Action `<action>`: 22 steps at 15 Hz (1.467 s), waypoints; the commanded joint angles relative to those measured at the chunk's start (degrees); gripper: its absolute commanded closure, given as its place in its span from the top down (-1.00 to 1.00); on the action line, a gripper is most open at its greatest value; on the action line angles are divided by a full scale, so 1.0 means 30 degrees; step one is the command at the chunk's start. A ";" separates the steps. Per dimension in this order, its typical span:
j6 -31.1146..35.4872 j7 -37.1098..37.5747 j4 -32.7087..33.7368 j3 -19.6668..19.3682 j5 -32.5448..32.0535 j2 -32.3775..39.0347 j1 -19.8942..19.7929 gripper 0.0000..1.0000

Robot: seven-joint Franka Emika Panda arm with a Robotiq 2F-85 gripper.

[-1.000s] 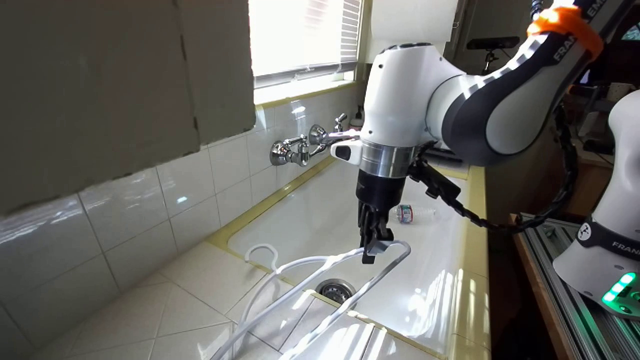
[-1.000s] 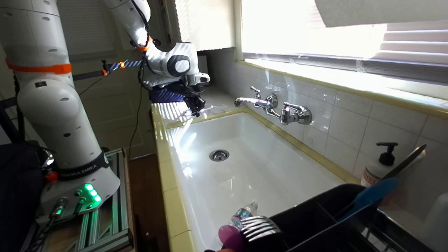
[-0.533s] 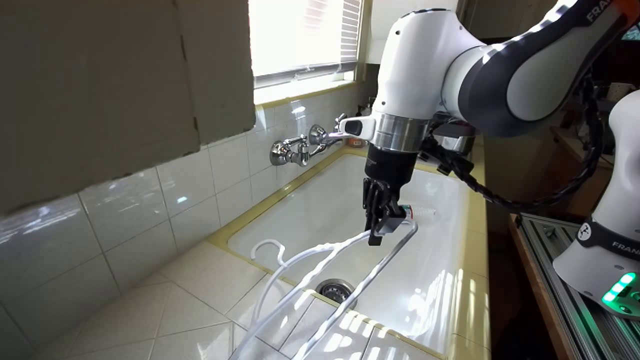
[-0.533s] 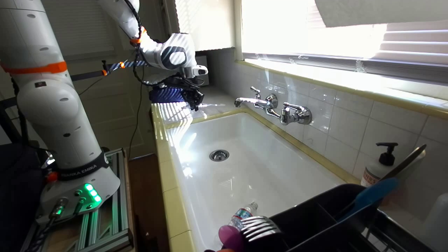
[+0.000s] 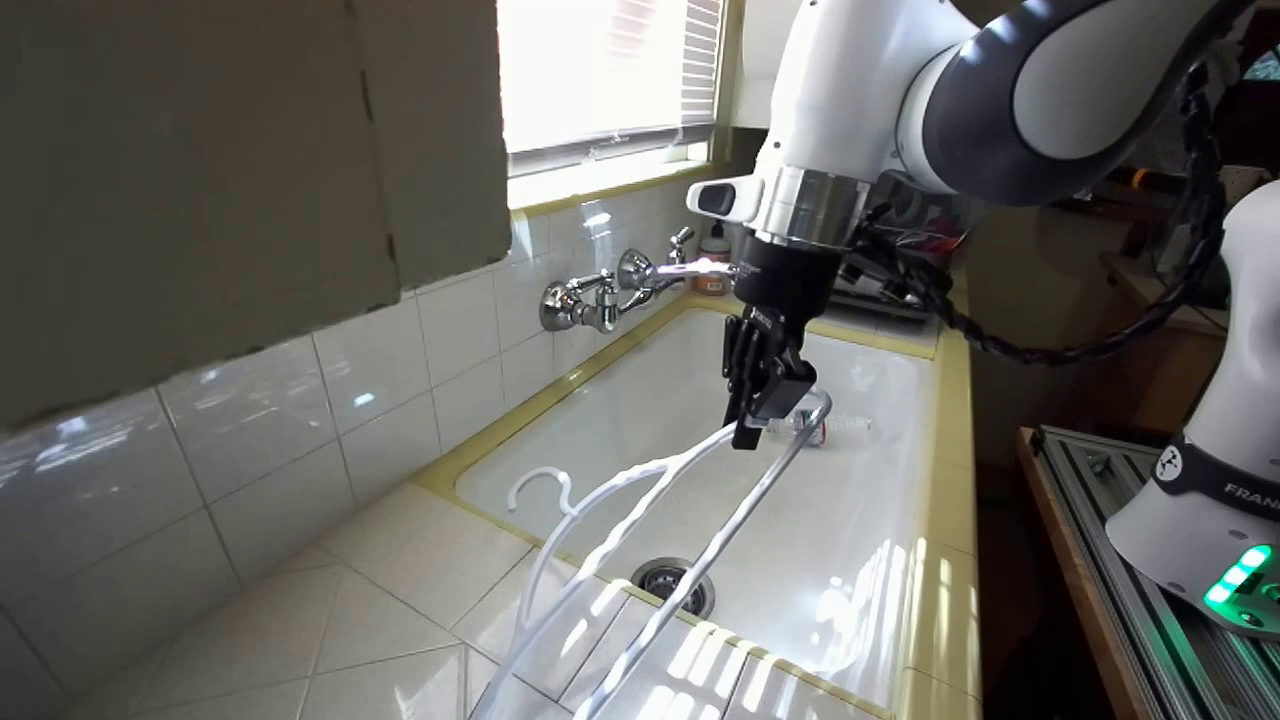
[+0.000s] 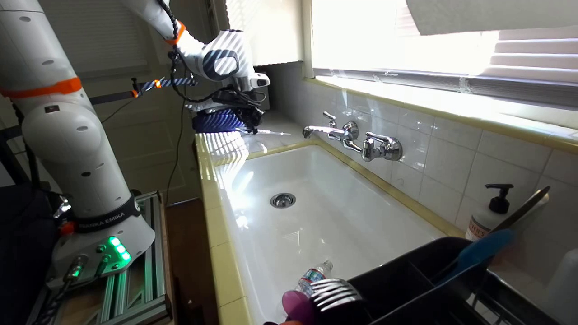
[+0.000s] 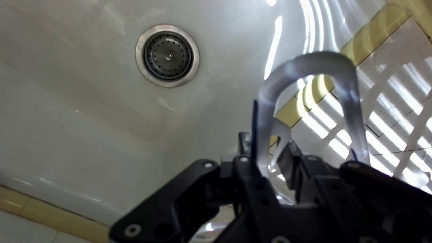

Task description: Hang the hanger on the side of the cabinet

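Hanger (image 5: 597, 557) runs out of frame below.

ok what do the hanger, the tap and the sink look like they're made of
The hanger: likely plastic, perhaps coated metal; its smooth white rods show a soft sheen.
The tap: metal, probably chrome-plated and polished, given its bright mirror-like glints.
The sink: probably enamel or porcelain, glossy white; light reflects off it, though the base material is hidden.

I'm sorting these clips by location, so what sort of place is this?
Most likely a kitchen, judging by the white sink, the chrome tap above its rim, and a metal fork in an exterior view.
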 commanded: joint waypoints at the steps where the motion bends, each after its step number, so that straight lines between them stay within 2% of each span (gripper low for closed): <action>1: -0.0646 -0.1031 -0.0498 -0.0312 0.0866 -0.1190 0.0327 -0.88; 5: -0.1421 -0.1492 -0.0152 -0.0219 0.1117 -0.0252 0.0663 -0.88; 20: -0.2199 0.1407 0.0704 0.0350 -0.0891 0.6232 0.0171 -0.88; 21: -0.2214 0.1680 0.0829 0.0373 -0.1119 0.6411 0.0214 -0.03; 22: -0.2222 0.1804 0.0939 0.0445 -0.1175 0.6526 0.0210 -0.01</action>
